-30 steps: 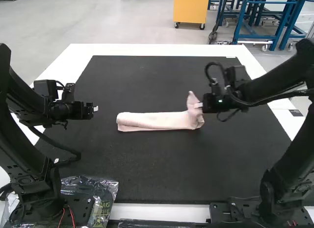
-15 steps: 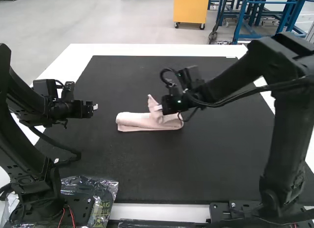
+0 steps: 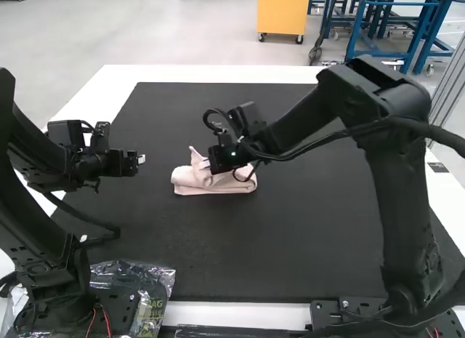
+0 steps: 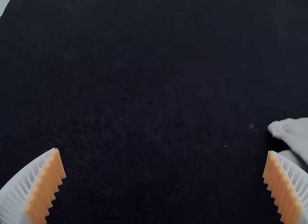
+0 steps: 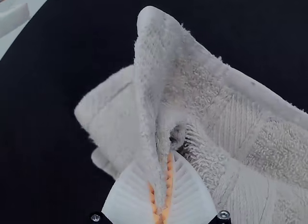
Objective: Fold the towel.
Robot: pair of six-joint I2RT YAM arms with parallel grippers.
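High view, with twelve o'clock at the far side: a pale pink terry towel [image 3: 200, 183] lies near the middle of the black rectangular mat [image 3: 240, 265] on the white table [image 3: 232, 73], a touch towards nine o'clock. It makes a short, thick bundle running from nine to three o'clock, its three o'clock part turned back over the rest in soft, loose layers. A pointed flap stands up towards eleven o'clock. The side facing six o'clock looks smooth and rounded. The right gripper [image 3: 209, 163] is at the raised part of the cloth, while the left gripper [image 3: 141, 160] is well apart from the towel, between nine and ten o'clock of it

Left wrist view: the left gripper is spread wide, its white ribbed fingers holding nothing between their orange pads [image 4: 44, 190]. A pale, rounded tip of towel shows near one finger, with another layer beneath

Right wrist view: the right gripper [image 5: 161, 171] is closed on a raised fold of the towel, pinched between its orange pads. Beyond the grip the fold rises into a blunt peak. The cloth shows nubbly looped pile, flatter ribbed bands and a thick edge, with a small curled hollow beside the fingertips and smoother layers lying underneath
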